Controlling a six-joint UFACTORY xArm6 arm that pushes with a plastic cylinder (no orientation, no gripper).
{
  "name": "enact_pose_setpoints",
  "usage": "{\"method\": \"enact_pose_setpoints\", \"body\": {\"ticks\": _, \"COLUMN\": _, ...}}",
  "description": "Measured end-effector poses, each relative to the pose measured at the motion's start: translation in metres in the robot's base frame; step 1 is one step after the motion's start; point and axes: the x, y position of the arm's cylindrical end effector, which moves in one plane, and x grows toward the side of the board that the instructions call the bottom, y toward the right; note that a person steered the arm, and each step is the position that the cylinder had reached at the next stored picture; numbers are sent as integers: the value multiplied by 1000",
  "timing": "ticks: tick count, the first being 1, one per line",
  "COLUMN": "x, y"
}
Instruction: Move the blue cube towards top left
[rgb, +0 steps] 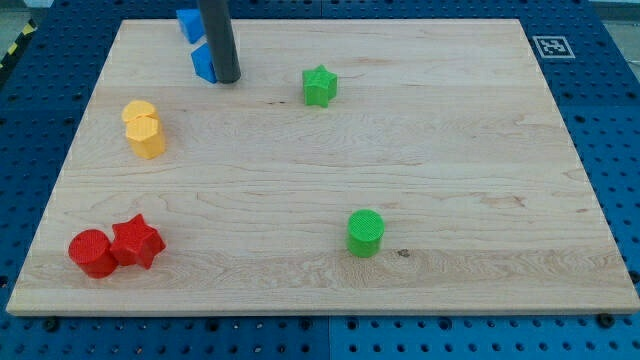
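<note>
A blue cube sits near the view's top left of the wooden board. My dark rod comes down from the view's top, and my tip rests against the cube's right side, partly hiding it. A second blue block lies just above the cube, close to the board's top edge; its shape is partly hidden by the rod.
A green star lies right of my tip. A yellow block sits at the left. A red cylinder and a red star touch at the bottom left. A green cylinder stands at the bottom centre.
</note>
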Motion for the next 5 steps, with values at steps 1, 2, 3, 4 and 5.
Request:
{"method": "enact_pose_setpoints", "body": {"ticks": 1, "x": -1, "y": -19}}
{"method": "enact_pose_setpoints", "body": {"ticks": 2, "x": -4, "y": -41}}
{"method": "enact_pose_setpoints", "body": {"ticks": 3, "x": -14, "y": -46}}
{"method": "enact_pose_setpoints", "body": {"ticks": 4, "x": -35, "y": -46}}
{"method": "enact_pose_setpoints", "body": {"ticks": 5, "x": -46, "y": -46}}
